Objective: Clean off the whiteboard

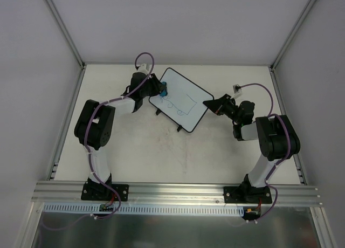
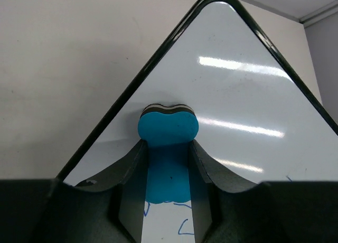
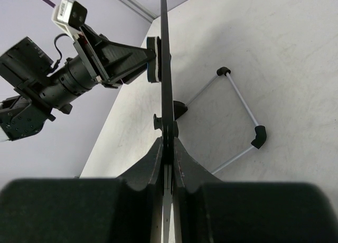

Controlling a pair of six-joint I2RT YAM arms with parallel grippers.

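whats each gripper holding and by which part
Left gripper holds the blue eraser by its two sides, its face against the whiteboard. Right gripper clamps the whiteboard by its rim, at the edge nearest that arm.

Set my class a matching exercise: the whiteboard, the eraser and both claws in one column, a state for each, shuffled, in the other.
1 whiteboard
2 eraser
3 left claw
4 right claw

A shut on the board's edge
B bears blue scribbles
C shut on the eraser
D against the board's face

Pairs: 1-B, 2-D, 3-C, 4-A
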